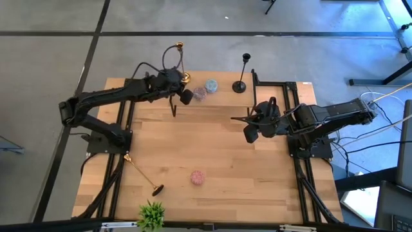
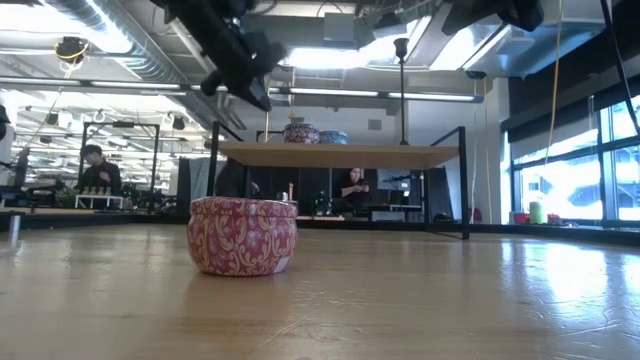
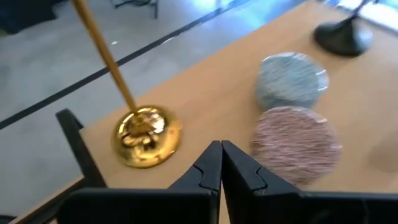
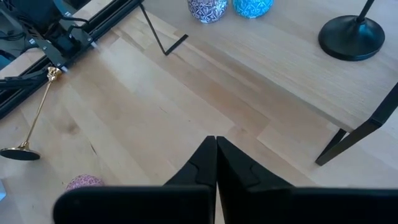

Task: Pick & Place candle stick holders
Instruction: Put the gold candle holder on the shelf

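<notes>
- Nearest the front edge, a small green plant sits at the table's rim; just beyond it a gold candle stick holder lies toppled, its dark base pointing toward the pink tin, its top by the left arm's mount.
- Mid-table, well beyond the pink tin, the right gripper hovers with its fingers pressed together and nothing between them.
- Farther back, the left gripper hangs just beside an upright gold holder, likewise pinched shut and empty.
- At the far edge, past the pink tin, two more small tins stand between the upright gold holder and the upright black holder.
- The risk, by my reading: with the jaws shut so close to the gold base, any sideways drift could knock that thin holder over or off the back edge.
</notes>
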Available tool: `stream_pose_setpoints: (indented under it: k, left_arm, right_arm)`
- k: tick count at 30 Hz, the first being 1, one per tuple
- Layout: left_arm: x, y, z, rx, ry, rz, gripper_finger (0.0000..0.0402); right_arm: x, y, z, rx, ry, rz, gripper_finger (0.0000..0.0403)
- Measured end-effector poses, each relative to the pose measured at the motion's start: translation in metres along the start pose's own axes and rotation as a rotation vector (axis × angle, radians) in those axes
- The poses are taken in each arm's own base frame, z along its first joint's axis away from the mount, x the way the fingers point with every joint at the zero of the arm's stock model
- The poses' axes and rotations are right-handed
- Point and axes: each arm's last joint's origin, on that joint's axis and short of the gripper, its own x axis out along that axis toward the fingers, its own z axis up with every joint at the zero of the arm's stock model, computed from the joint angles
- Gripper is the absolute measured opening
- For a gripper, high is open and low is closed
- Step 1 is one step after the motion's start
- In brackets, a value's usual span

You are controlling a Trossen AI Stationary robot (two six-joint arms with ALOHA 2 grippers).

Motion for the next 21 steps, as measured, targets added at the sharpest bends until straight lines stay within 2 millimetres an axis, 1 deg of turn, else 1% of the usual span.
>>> stream_pose_setpoints:
  k: [8, 13, 17, 21]
  left_arm:
    - [-0.045, -0.003, 0.009, -0.088, -0.084, -0.154, 0.0002]
    - [-0.068, -0.012, 0.007, -0.130, -0.082, -0.298, 0.0002]
    - [-0.083, -0.026, 0.000, -0.167, -0.035, -0.418, 0.0002]
    - [-0.098, -0.050, -0.011, -0.194, 0.024, -0.539, 0.0002]
  right_arm:
    - [0.000, 0.001, -0.001, -0.001, 0.052, 0.041, 0.0004]
    - [-0.001, 0.006, -0.003, -0.016, 0.104, 0.110, 0.0004]
    - [-0.005, 0.012, -0.007, -0.063, 0.155, 0.200, 0.0004]
    - [-0.012, 0.020, -0.014, -0.110, 0.196, 0.282, 0.0004]
